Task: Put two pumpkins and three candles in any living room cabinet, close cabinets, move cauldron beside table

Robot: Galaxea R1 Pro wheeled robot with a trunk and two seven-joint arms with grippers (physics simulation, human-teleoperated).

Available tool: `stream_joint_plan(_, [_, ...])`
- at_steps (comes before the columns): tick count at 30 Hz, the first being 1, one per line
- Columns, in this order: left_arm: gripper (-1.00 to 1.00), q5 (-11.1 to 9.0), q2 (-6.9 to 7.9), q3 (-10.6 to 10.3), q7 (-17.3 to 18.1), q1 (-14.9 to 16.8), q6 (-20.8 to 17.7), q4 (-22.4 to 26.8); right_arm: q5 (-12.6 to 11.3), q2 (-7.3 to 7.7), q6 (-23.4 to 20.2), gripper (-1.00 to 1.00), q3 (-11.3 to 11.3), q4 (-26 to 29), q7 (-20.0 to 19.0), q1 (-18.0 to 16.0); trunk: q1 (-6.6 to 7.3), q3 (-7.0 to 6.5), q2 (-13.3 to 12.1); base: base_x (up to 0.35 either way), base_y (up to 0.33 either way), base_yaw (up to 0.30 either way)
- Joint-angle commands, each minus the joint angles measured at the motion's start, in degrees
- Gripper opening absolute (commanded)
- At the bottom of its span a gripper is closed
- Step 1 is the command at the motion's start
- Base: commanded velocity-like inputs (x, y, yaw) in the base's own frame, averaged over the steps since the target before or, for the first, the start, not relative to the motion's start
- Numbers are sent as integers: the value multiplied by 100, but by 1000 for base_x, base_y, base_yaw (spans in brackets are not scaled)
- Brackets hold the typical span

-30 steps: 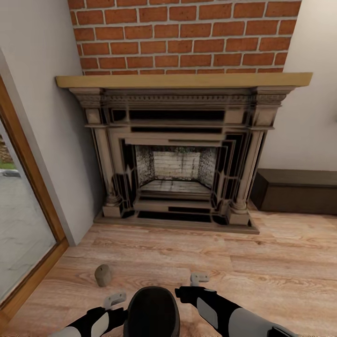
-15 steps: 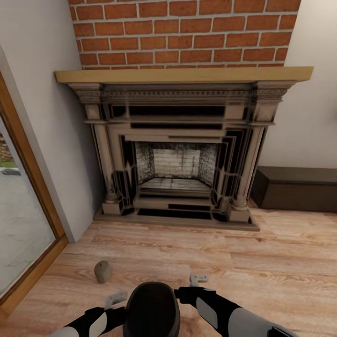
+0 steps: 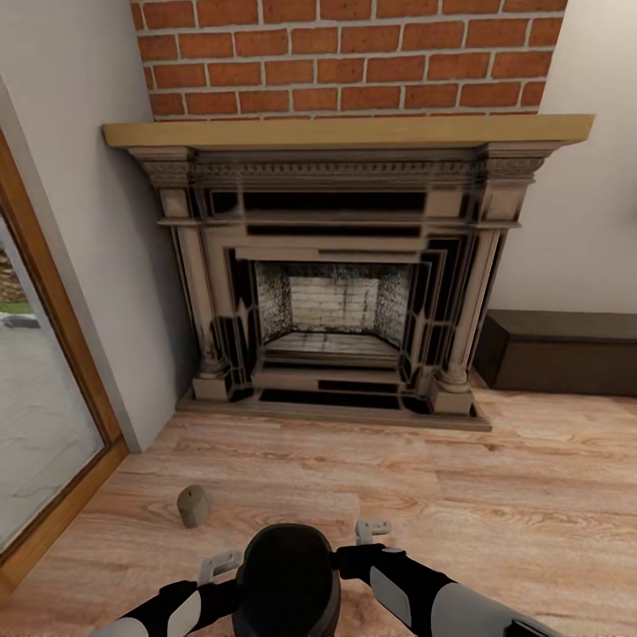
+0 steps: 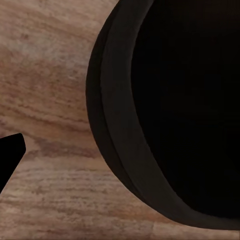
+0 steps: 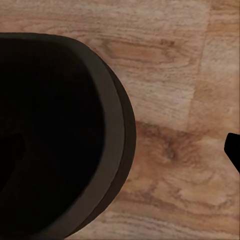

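Cauldron (image 3: 287, 579) is flanked by left gripper (image 3: 218, 564) and right gripper (image 3: 372, 530); grip states cannot be told. Candle (image 3: 193, 505) is seen near cauldron.

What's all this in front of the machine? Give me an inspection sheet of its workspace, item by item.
Surface: light wooden plank floor.
Job's things: round matte black cauldron between both arms; stubby tan candle on the floor to its left; dark-brown low cabinet, closed, at the right wall.
Clutter: nothing seen.
Hands: left hand and right hand flank the cauldron; grip cannot be judged.
Cables: nothing seen.
Surroundings: beige-and-black carved fireplace under red brick wall; glass door on the left.
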State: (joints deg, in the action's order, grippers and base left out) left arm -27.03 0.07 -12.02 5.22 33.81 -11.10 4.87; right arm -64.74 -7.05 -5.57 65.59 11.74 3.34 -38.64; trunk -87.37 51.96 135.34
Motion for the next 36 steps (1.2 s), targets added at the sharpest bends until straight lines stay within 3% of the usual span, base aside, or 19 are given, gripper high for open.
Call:
stream_joint_plan(1, [100, -61, 2, -48, 5, 2, -24, 5, -30, -1, -17, 100, 34, 12, 35, -4, 1, 6, 4, 0, 0, 0])
stream_joint_plan(18, [100, -82, 7, -47, 11, 2, -32, 5, -43, -67, 24, 100, 42, 1, 79, -12, 1, 6, 4, 0, 0, 0])
stream_joint_plan(23, [100, -91, 9, -47, 65, 2, -32, 10, -47, -287, -25, 100, 47, 8, 354, -12, 1, 6, 4, 0, 0, 0])
stream_joint_plan(29, [100, -61, 40, -54, 585, 2, -38, 6, -69, -294, -88, 100, 50, 69, 641, -12, 1, 6, 4, 0, 0, 0])
stream_joint_plan(32, [100, -58, 56, -55, 657, 2, -42, 6, -94, -294, -197, 100, 48, 356, 984, -12, 1, 6, 4, 0, 0, 0])
stream_joint_plan(36, [100, -64, 55, -55, 678, 2, -41, 9, -112, -294, -182, 100, 39, 452, 1126, -12, 1, 6, 4, 0, 0, 0])
